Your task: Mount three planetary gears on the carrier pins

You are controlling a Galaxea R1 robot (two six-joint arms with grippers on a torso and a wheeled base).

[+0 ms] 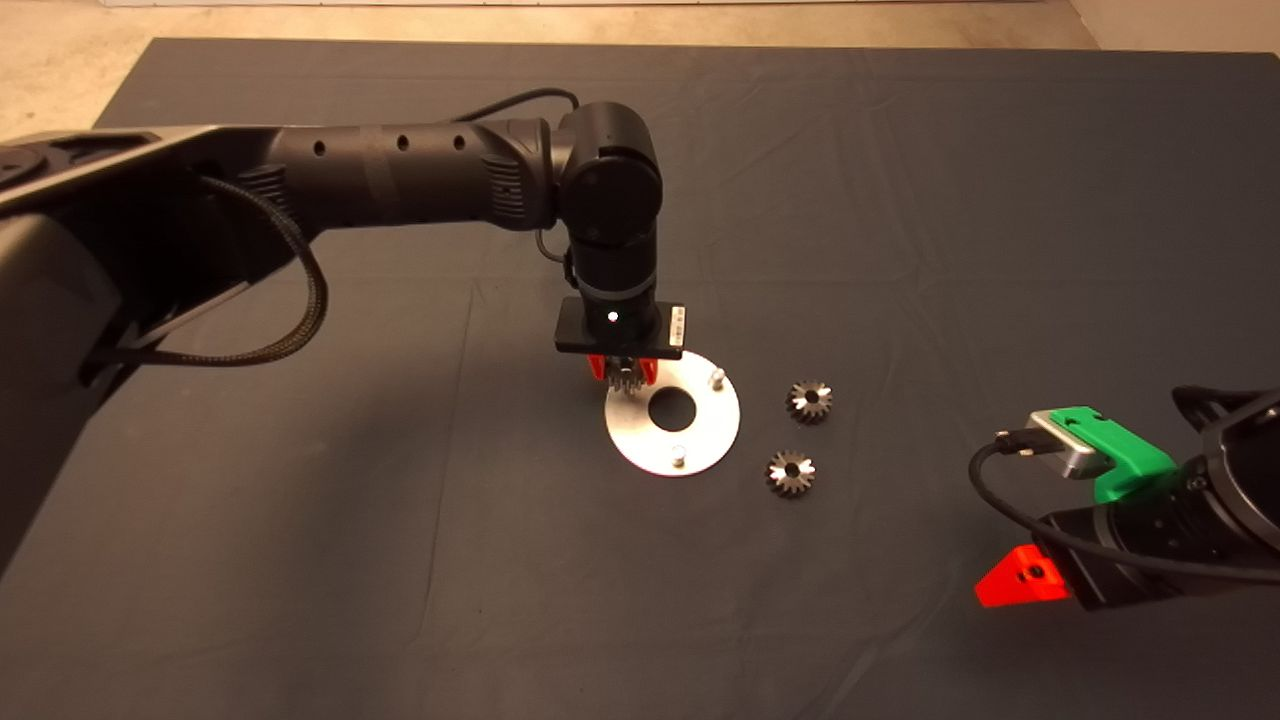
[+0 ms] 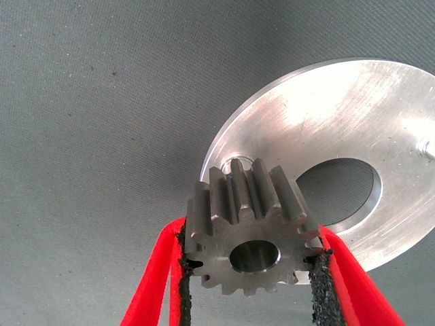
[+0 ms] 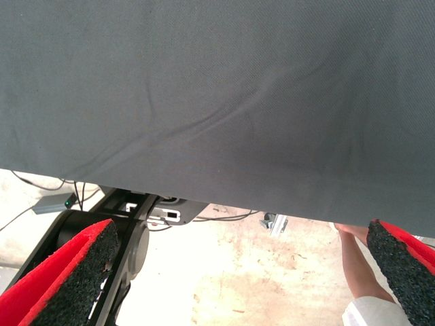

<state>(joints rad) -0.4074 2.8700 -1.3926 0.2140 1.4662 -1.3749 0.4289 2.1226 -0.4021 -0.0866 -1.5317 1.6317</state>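
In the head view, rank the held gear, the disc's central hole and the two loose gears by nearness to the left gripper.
1. Held gear, between the left gripper's fingers.
2. Central hole, mid-disc.
3-4. Far loose gear and near loose gear, right of the disc: too close to call.

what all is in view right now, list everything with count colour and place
held gear: one, dark silver, clamped between the left gripper's pads above the disc's edge
loose gears: two, dark silver, flat on the mat right of the disc, one farther, one nearer
disc: one, silver, round with a large central hole, mid-mat
carrier pins: two visible, silver, upright on the disc; a third cannot be seen
mat: one, dark grey, covering the table
person's arm: one, beyond the mat's edge, in the right wrist view
left gripper: red fingers, over the disc's left edge
right gripper: green with red fingers, open, parked at lower right
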